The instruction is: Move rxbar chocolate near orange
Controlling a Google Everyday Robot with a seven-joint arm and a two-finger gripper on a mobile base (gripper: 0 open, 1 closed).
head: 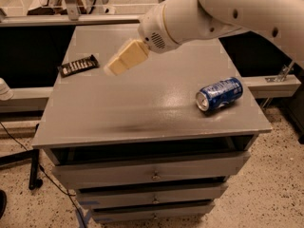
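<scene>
One rxbar chocolate point(78, 65) lies near the table's point(142, 108) left edge, long axis roughly left-right, just left of the hovering end effector point(124, 58). Can't tell whether the end effector is open or closed. Orange not visible.

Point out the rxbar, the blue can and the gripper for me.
rxbar chocolate point(78, 65), camera view, middle of the black wrapper.
blue soda can point(221, 93), camera view, middle of its side.
gripper point(113, 68), camera view, its tip, just right of the bar.
</scene>
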